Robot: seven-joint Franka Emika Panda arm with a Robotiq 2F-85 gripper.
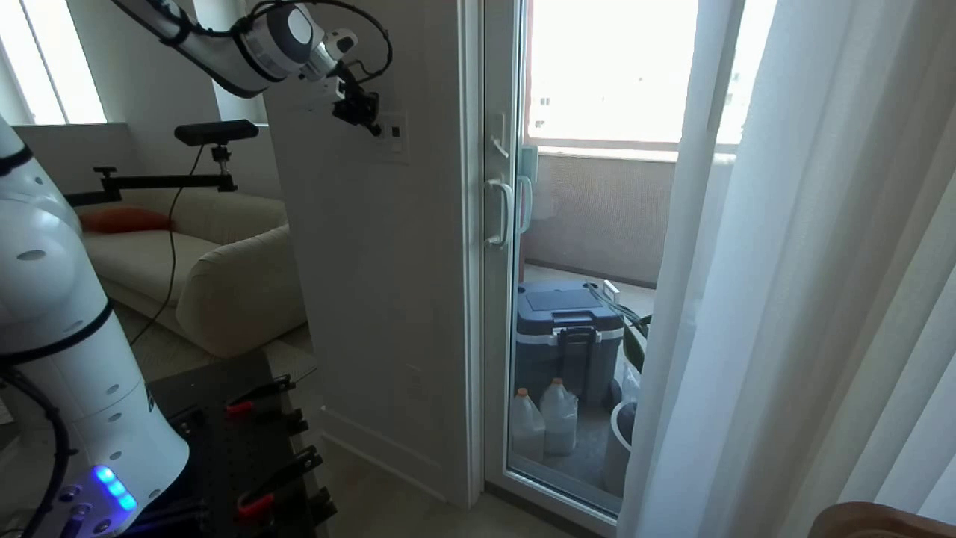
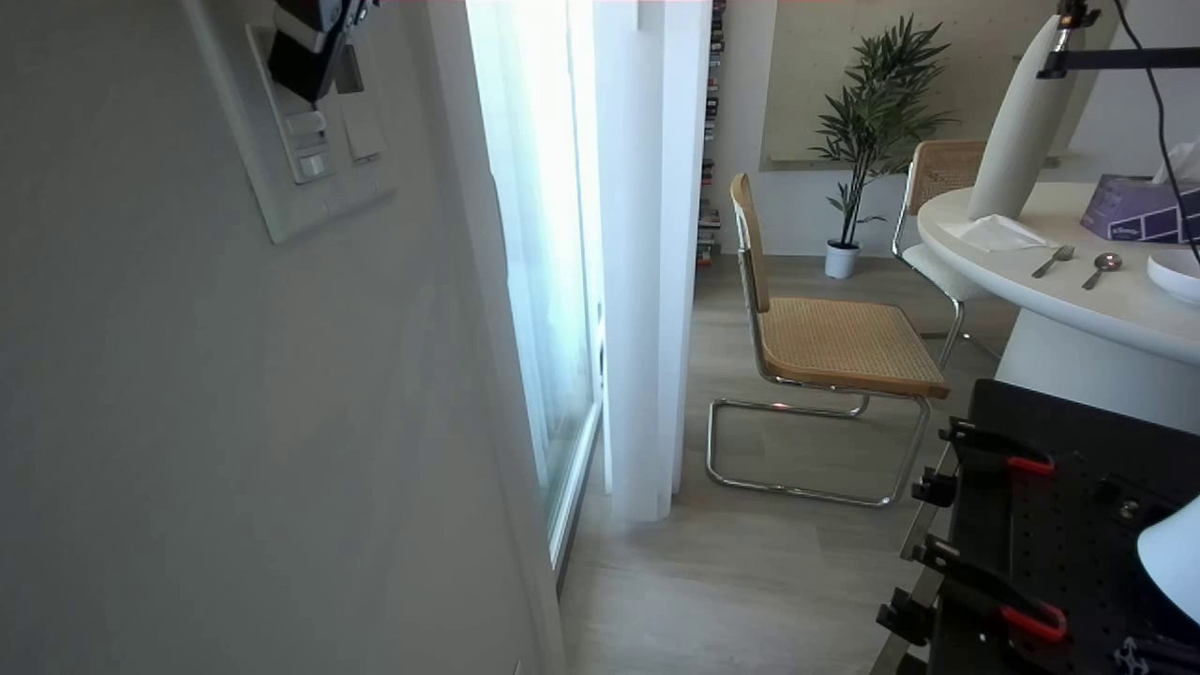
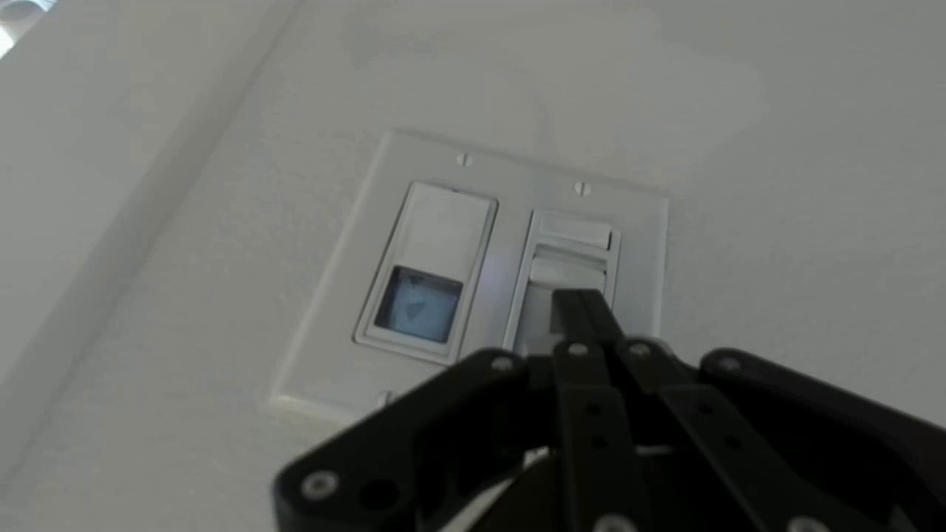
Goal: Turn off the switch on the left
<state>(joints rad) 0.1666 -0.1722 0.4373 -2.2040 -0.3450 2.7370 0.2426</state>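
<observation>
Switch-off was seemingly prepared: end effector, jaws together; slider knob probably to be pushed toward wrist-view twelve o'clock.

I read the switch plate as smooth plastic, faint sheen; its switches look the same. Wall: matt paint, slightly rough. My fingers look matt, with metal screws. Arm shell smooth, satin. Curtain is thin, soft cloth. In an exterior view I get a chair: woven cane seat, wood edging, shiny metal frame. Spoon polished metal, desk smooth.
</observation>
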